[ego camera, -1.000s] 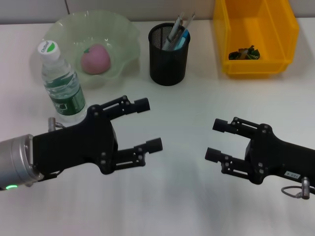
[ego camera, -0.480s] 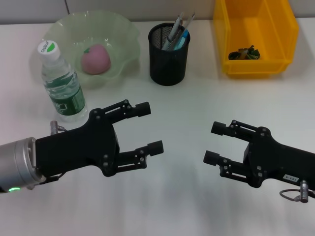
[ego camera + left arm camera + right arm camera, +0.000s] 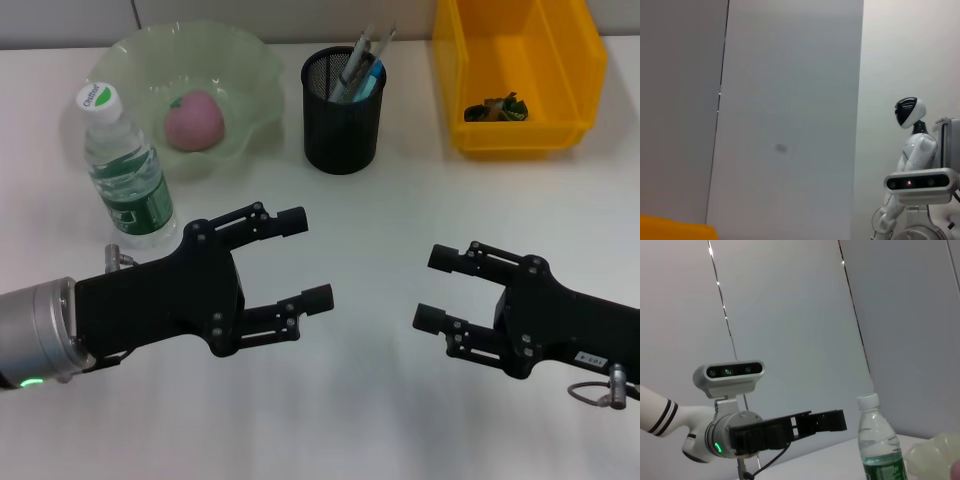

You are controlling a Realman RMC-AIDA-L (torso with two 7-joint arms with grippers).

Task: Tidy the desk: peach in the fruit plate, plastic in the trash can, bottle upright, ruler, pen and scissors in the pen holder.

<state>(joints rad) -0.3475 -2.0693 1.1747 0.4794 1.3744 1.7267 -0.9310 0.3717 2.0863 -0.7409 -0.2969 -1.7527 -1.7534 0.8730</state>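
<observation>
I see white desk (image 3: 350, 400), pink peach (image 3: 194, 121) in green glass plate (image 3: 255, 70), clear plastic bottle (image 3: 125, 170) upright, black mesh holder (image 3: 343, 118) filled, left gripper (image 3: 304, 256) and right gripper (image 3: 431, 288) both wide open, empty, hovering mid-desk.

black linkage grippers, silver left wrist cuff (image 3: 35, 332) with green light

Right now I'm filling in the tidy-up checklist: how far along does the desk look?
It looks finished. The peach sits in the fruit plate, the bottle stands upright, pens poke from the pen holder, and a crumpled scrap lies in the yellow bin. The left gripper and right gripper hover open, holding nothing. No loose item is visible.
</observation>
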